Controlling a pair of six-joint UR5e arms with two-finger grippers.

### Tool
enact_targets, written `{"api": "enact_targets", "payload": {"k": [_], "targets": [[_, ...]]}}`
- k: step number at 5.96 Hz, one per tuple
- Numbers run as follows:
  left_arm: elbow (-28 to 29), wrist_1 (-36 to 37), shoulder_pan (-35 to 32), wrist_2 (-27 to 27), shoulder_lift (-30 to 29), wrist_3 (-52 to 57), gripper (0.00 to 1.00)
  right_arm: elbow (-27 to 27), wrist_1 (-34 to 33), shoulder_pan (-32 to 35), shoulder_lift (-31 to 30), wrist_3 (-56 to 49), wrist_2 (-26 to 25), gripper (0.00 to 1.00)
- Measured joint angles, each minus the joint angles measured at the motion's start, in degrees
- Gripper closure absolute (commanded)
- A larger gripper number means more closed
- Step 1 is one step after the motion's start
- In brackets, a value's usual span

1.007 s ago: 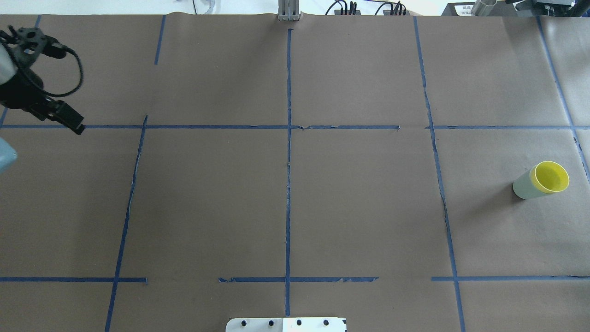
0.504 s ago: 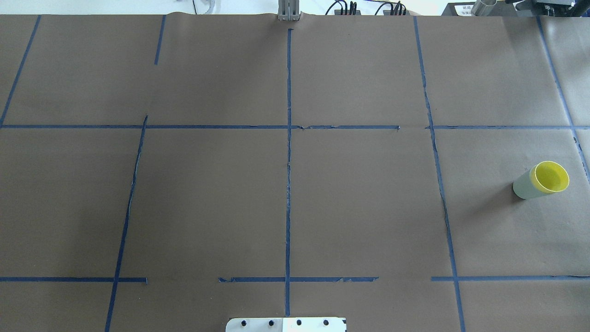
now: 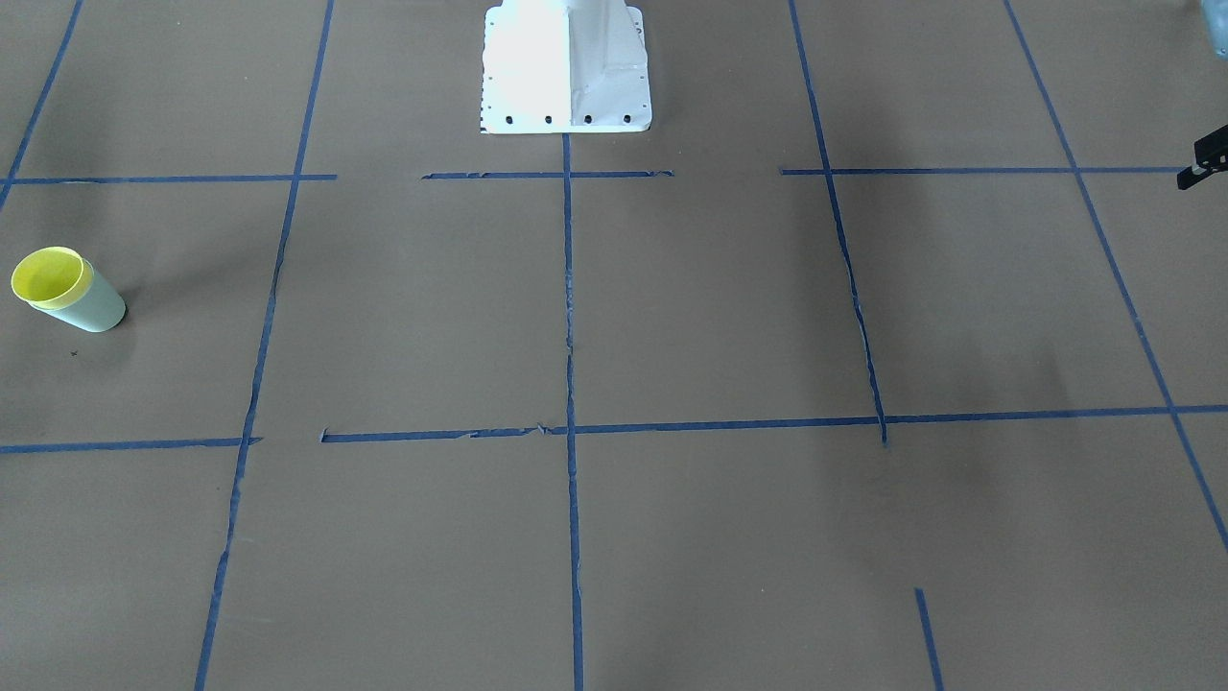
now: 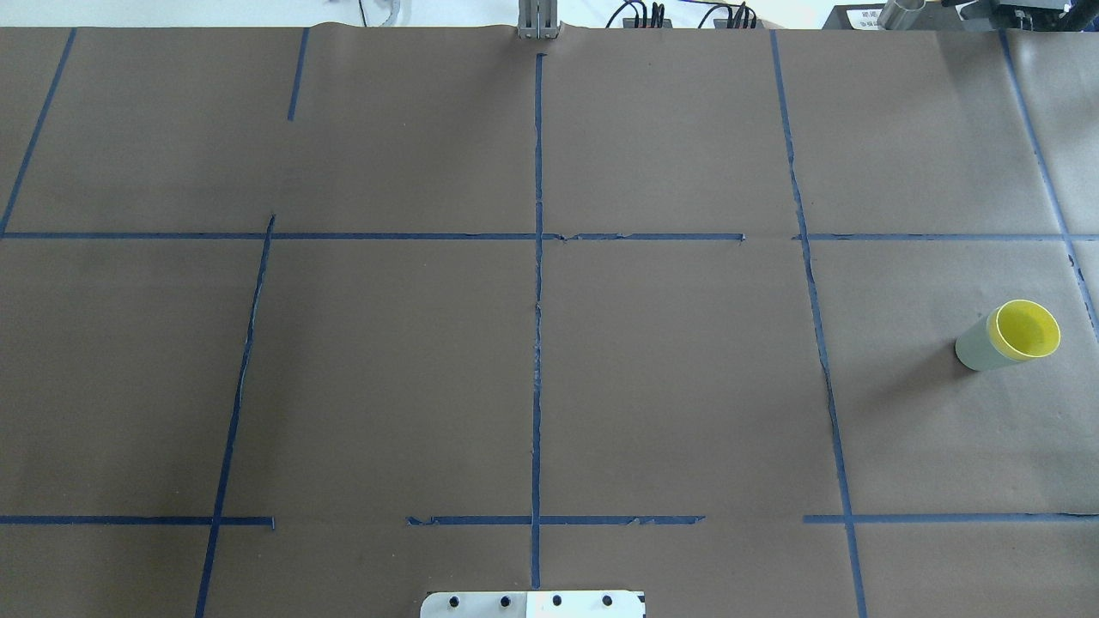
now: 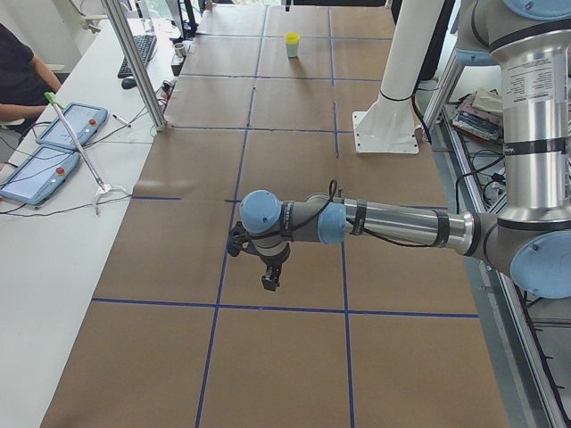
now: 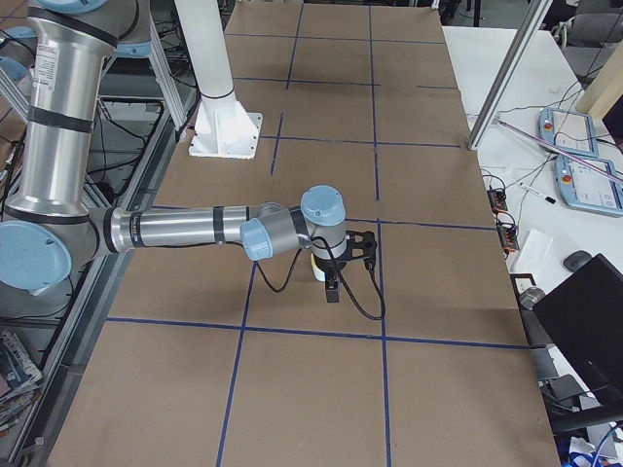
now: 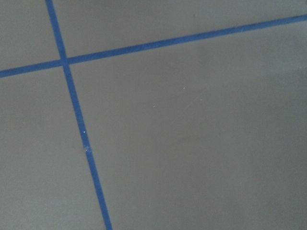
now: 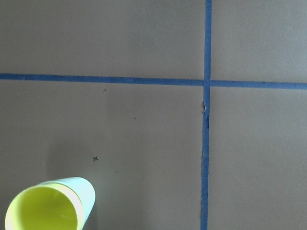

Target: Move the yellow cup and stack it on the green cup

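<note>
The yellow cup (image 4: pixel 1023 330) sits nested inside the green cup (image 4: pixel 974 350), upright at the table's far right. The pair also shows at the left of the front view, yellow cup (image 3: pixel 46 277) in green cup (image 3: pixel 96 312), and at the bottom left of the right wrist view, yellow cup (image 8: pixel 41 213) in green cup (image 8: pixel 85 190). My right gripper (image 6: pixel 331 290) hangs over the table close by the cups; I cannot tell whether it is open. My left gripper (image 5: pixel 266 280) is at the table's opposite end, away from the cups; only a black fragment (image 3: pixel 1207 161) shows in the front view.
Brown paper with blue tape lines (image 4: pixel 537 283) covers the table. The white robot base plate (image 3: pixel 566 67) stands at the near middle edge. An operator's desk with tablets (image 5: pixel 53 143) lies beyond the far edge.
My left gripper, at the overhead view's left edge one second ago, has moved out of that view. The nested cups have not moved.
</note>
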Motion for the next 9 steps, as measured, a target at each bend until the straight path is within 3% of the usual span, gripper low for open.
{"api": "enact_targets", "payload": {"k": [3, 9], "targets": [[2.2, 0.5, -2.2, 0.2, -0.2, -1.8, 0.0, 2.6, -16.1, 3.9, -0.3, -15.1, 2.7, 0.0], [1.4, 2.5, -2.4, 0.8, -0.2, -4.2, 0.0, 1.6, -18.2, 3.9, -1.2, -16.5, 1.3, 0.0]]}}
